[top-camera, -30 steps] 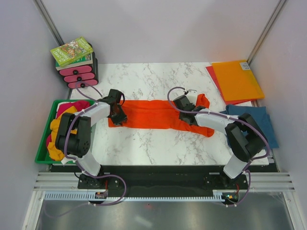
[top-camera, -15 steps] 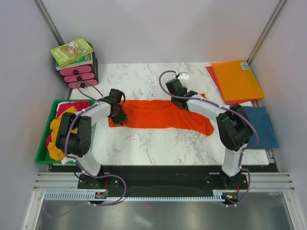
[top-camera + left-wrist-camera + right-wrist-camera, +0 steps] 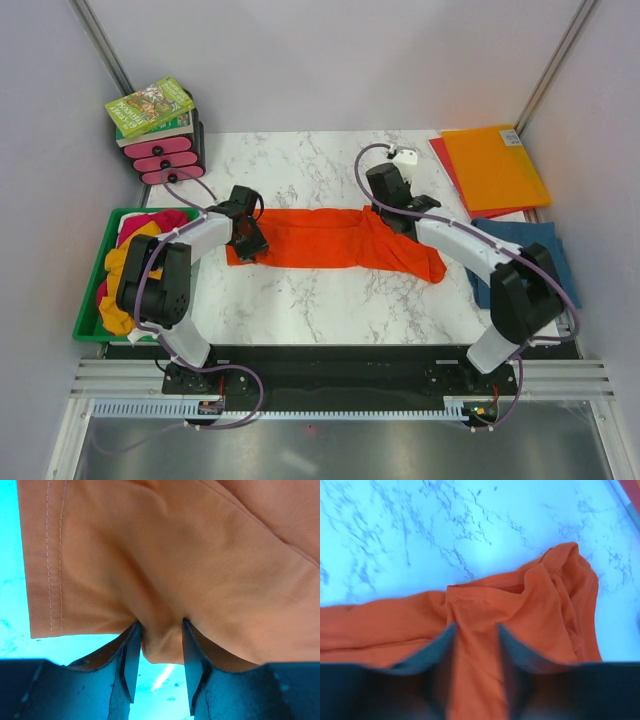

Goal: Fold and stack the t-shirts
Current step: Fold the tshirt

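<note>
The bright orange t-shirt [image 3: 320, 240] lies stretched left to right across the middle of the marble table. My left gripper [image 3: 247, 240] sits at its left end. In the left wrist view this gripper [image 3: 160, 625] is part open around a small fold of the orange t-shirt [image 3: 165, 555] by the stitched hem. My right gripper [image 3: 398, 215] hovers over the shirt's upper right part. In the right wrist view its jaws [image 3: 476, 629] stand apart, blurred, with the cloth [image 3: 530, 600] lying loose under them. A teal t-shirt [image 3: 548, 240] lies flat at the right edge.
A green bin [image 3: 88, 290] at the left holds yellow [image 3: 112, 265] and magenta [image 3: 165, 220] shirts. Stiff orange and red folders [image 3: 495, 165] lie at the back right. Books [image 3: 150, 108] rest on pink drawers [image 3: 165, 160] at the back left.
My right gripper rose and moved toward the back, opened partway and is now closing above the shirt's right part. The left gripper stayed at the left hem.
</note>
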Controlling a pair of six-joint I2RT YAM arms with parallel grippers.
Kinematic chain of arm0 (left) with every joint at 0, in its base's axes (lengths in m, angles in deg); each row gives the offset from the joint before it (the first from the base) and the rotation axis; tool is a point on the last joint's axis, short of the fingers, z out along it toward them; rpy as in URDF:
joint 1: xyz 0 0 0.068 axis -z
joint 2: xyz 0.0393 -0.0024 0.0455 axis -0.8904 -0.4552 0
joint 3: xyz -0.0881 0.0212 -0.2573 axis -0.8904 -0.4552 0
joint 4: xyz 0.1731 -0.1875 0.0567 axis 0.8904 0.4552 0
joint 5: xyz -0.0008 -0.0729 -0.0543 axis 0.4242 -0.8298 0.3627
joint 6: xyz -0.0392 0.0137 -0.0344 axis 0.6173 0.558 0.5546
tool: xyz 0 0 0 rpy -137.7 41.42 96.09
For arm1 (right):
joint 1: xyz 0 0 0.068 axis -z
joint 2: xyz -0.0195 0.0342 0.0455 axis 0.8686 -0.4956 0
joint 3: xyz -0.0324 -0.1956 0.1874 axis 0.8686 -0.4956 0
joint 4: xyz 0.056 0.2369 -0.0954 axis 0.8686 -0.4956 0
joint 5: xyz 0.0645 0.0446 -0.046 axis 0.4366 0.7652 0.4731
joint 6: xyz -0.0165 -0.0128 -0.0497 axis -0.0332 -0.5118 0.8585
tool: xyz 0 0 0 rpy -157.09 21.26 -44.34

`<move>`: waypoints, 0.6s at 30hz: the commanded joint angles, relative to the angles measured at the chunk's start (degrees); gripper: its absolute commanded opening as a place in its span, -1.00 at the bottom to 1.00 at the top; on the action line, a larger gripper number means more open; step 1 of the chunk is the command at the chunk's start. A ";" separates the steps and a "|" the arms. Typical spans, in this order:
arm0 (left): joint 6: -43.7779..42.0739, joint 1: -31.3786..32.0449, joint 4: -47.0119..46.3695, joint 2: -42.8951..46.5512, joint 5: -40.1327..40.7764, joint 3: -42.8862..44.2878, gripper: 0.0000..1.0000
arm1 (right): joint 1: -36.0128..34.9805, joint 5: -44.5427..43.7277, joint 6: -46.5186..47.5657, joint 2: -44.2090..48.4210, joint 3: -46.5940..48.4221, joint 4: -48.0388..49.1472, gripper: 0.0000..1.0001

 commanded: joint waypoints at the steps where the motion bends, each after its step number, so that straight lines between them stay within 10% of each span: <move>1: 0.61 0.68 0.65 0.70 -0.29 -1.71 -0.09 | -0.12 1.44 -6.62 7.42 -8.49 -0.51 -0.86; 18: 1.66 0.33 3.46 -2.54 0.06 -1.18 -0.17 | 5.15 9.35 -20.18 -6.02 -14.57 -0.95 -1.00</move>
